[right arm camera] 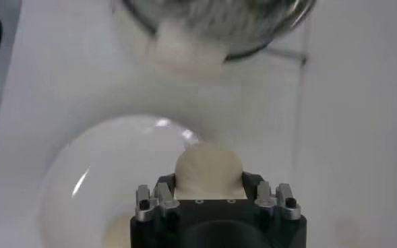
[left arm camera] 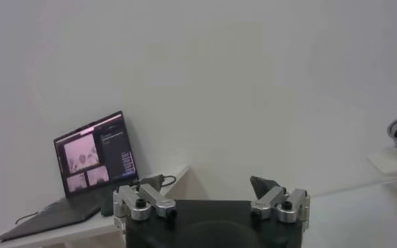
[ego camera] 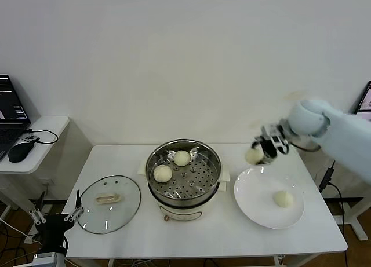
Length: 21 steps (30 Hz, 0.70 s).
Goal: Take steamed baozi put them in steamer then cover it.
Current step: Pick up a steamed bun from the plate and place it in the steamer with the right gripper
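The steel steamer [ego camera: 203,158] stands at the table's middle on its cream base, with two baozi [ego camera: 163,173] [ego camera: 182,158] on its perforated tray. My right gripper [ego camera: 259,153] is shut on a third baozi [ego camera: 254,156] and holds it in the air above the far left rim of the white plate [ego camera: 255,200]. That baozi sits between the fingers in the right wrist view [right arm camera: 208,172]. A fourth baozi [ego camera: 283,198] lies on the plate. The glass cover [ego camera: 109,203] lies flat on the table left of the steamer. My left gripper [ego camera: 57,217] is open, parked high off the table's front left corner.
A side table [ego camera: 43,134] at the left carries a laptop [ego camera: 10,119] and a black mouse [ego camera: 19,152]; the laptop also shows in the left wrist view [left arm camera: 94,162]. A second screen's edge [ego camera: 365,99] shows at the far right. A cable [ego camera: 329,177] hangs behind the table's right side.
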Available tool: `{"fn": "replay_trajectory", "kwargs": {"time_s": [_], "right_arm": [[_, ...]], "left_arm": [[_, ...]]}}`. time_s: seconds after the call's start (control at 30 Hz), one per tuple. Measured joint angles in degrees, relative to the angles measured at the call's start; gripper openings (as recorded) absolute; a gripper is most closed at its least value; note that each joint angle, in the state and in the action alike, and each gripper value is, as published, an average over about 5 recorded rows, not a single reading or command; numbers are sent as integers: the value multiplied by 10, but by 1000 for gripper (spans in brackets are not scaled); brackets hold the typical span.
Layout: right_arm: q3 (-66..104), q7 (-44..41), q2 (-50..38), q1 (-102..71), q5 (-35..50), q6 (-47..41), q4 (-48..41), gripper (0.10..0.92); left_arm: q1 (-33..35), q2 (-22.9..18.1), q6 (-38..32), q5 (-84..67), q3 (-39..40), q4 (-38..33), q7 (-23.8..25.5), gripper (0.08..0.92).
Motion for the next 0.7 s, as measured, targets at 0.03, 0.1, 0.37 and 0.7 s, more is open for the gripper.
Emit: {"fn": "replay_trajectory", "kwargs": {"time_s": [0.03,0.1,0.37,0.7], "right_arm": [[-7,2,13,8,6,0,-2,619],[-20,5,39,19,16,1,-6,619],[-64,13,144,35,30,28,-31,619],[-110,20,228,24,0,102,-50,619]], "left_arm": [[0,-1,0,0,-1,0,0,823],[-1,-2,0,0,-2,2,0,823],[-4,-6,0,0,-10,10,0,823],[-2,-11,-1,0,-19,8,-1,823]]}}
